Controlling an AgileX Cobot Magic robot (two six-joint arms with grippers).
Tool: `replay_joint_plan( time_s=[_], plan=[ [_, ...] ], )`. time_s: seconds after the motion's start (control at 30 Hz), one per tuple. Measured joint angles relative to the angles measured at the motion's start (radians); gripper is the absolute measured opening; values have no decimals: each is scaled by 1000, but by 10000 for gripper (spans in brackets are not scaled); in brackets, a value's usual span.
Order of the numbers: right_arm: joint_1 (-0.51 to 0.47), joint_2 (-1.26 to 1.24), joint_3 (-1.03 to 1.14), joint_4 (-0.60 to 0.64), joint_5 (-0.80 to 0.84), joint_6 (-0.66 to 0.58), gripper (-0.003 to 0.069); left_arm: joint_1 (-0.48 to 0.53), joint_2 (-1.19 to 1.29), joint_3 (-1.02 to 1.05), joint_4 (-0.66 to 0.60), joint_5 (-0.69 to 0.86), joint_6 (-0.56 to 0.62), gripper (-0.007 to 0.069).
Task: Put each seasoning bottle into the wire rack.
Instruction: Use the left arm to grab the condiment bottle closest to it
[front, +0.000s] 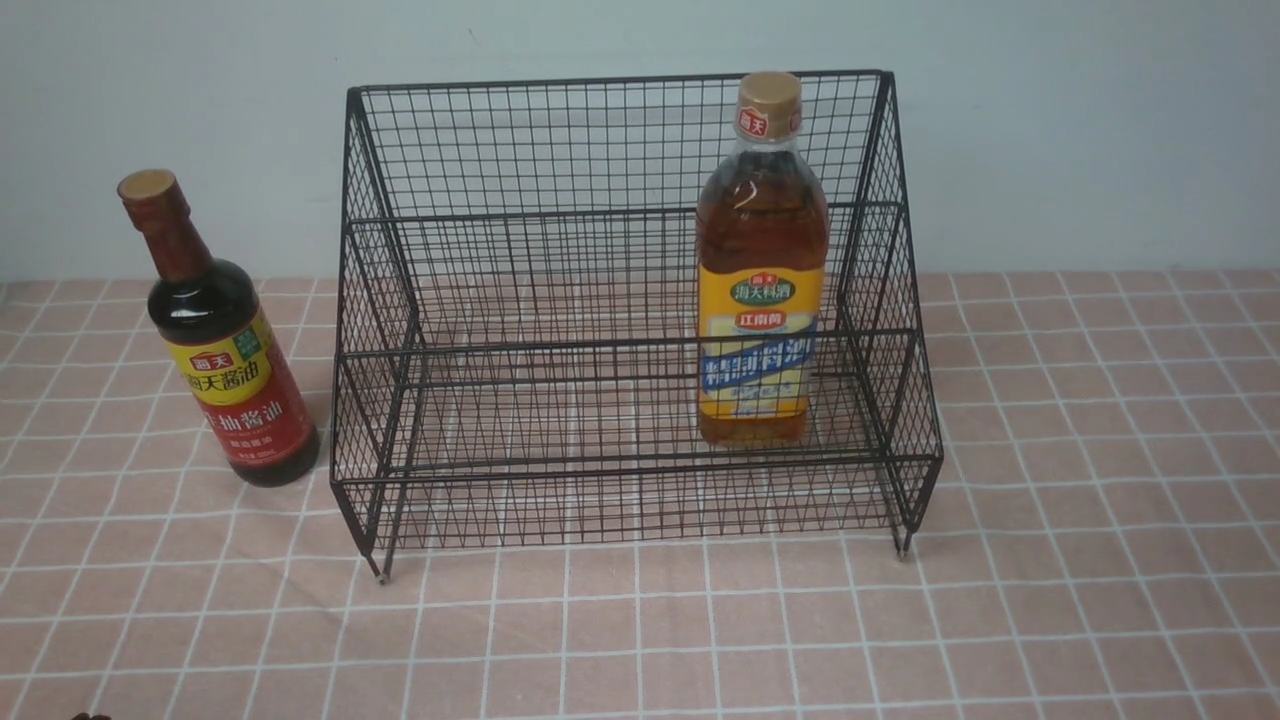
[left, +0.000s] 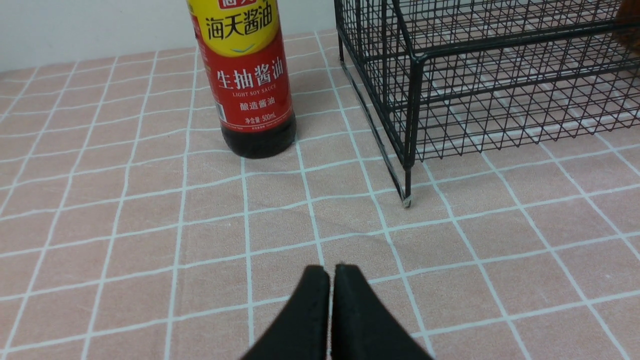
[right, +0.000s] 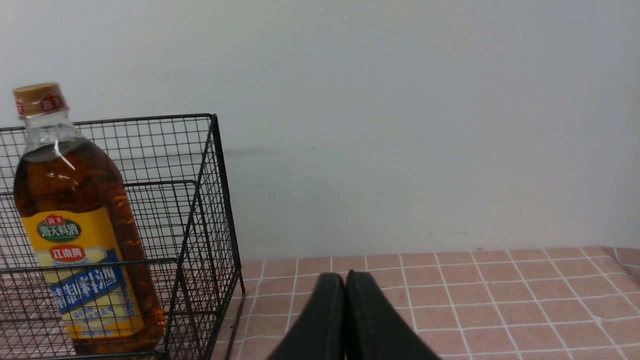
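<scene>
The black wire rack (front: 560, 300) stands at the middle of the table. The amber bottle (front: 760, 270) with yellow-blue label and tan cap stands upright on its lower step, at the right; it also shows in the right wrist view (right: 80, 230). The dark soy-sauce bottle (front: 215, 340) stands upright on the cloth just left of the rack, also in the left wrist view (left: 247, 80). My left gripper (left: 330, 270) is shut and empty, short of that bottle and the rack's front left foot (left: 407, 201). My right gripper (right: 345, 276) is shut and empty, right of the rack (right: 200, 225).
A pink checked cloth (front: 900, 620) covers the table. A pale wall (front: 1050, 130) rises close behind the rack. Neither arm shows in the front view.
</scene>
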Motion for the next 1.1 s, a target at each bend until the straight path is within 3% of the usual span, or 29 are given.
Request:
replay_joint_plan(
  time_s=[0.3, 0.4, 0.5, 0.63, 1.1],
  plan=[
    [-2, 0, 0, 24, -14, -34, -10, 0, 0, 0, 0, 0, 0, -7],
    [-2, 0, 0, 74, -26, -111, -10, 0, 0, 0, 0, 0, 0, -7],
    [-2, 0, 0, 222, -31, -300, -10, 0, 0, 0, 0, 0, 0, -7],
    [-2, 0, 0, 331, -31, -437, -10, 0, 0, 0, 0, 0, 0, -7],
    [-31, -41, 70, 356, -8, -467, -10, 0, 0, 0, 0, 0, 0, -7]
  ],
)
